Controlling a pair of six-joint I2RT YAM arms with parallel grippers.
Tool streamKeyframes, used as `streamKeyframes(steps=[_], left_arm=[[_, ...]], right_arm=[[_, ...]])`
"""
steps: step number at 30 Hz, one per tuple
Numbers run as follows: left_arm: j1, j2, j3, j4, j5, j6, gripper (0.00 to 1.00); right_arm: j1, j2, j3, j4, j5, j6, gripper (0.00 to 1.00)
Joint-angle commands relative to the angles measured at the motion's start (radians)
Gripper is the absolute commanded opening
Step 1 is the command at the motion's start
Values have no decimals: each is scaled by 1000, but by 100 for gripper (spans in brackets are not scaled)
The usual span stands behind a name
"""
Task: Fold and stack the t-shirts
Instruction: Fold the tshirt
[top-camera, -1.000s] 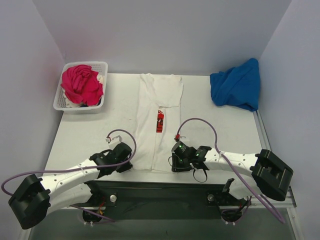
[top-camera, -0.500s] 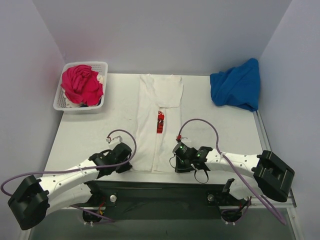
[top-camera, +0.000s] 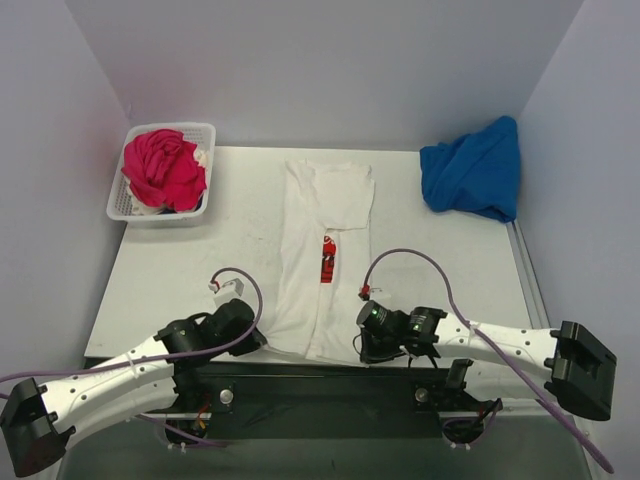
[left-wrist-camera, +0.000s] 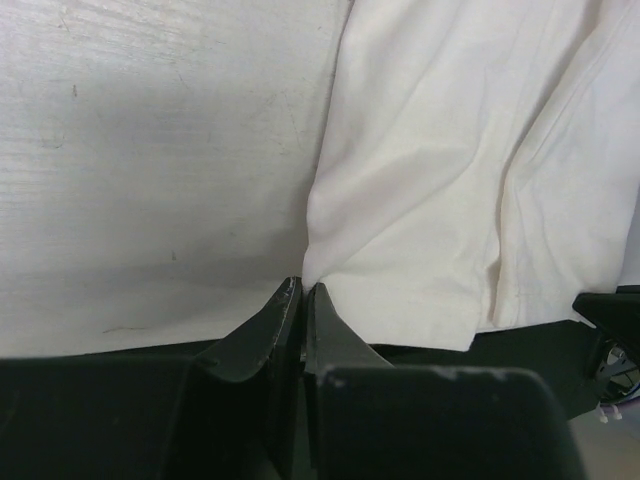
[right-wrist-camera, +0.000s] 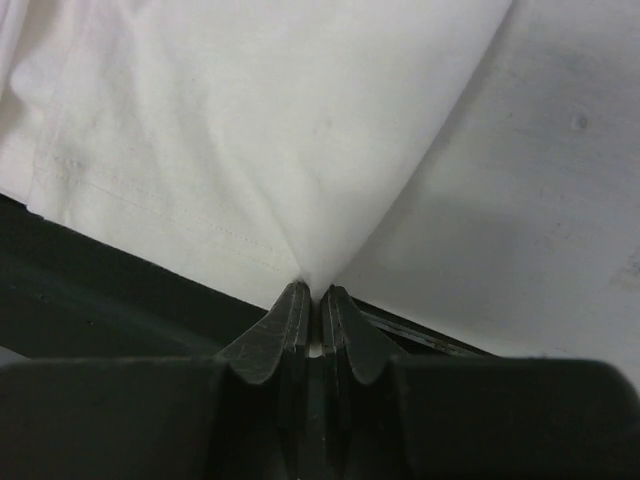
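Note:
A white t-shirt (top-camera: 318, 290) with a red chest print (top-camera: 327, 260) lies folded into a long narrow strip down the middle of the table (top-camera: 180, 270). Its bottom hem hangs over the near edge. My left gripper (top-camera: 256, 342) is shut on the hem's left corner, seen in the left wrist view as white cloth (left-wrist-camera: 420, 170) pinched at the left gripper's (left-wrist-camera: 302, 290) tips. My right gripper (top-camera: 362, 346) is shut on the right corner, with the cloth (right-wrist-camera: 260, 130) drawn taut up from the right gripper's (right-wrist-camera: 310, 290) tips. A bright blue t-shirt (top-camera: 472, 170) lies crumpled at the back right.
A white lattice basket (top-camera: 118, 205) stands at the back left. It holds a magenta-pink t-shirt (top-camera: 162, 168) and a bit of white cloth (top-camera: 203, 157). Grey walls close in the back and both sides. A dark rail (top-camera: 300, 385) runs under the table's near edge.
Both grippers closed on the white shirt's bottom corners and drew back toward the near edge. The shirt slid nearer with them, and its hem now overhangs the edge.

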Motion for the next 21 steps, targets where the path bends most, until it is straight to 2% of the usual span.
streamKeyframes(steps=[1, 7, 13, 21], left_arm=[[-17, -18, 15, -51, -89, -7, 0], [-21, 30, 104, 6, -185, 55, 0], [-21, 140, 220, 84, -319, 125, 0], [15, 353, 439, 174, -488, 249, 0]], right_arm=[[3, -47, 8, -161, 105, 6, 0], [-42, -27, 112, -189, 250, -29, 0], [-118, 6, 239, -187, 372, -116, 0], [-265, 81, 359, -103, 410, -271, 0]])
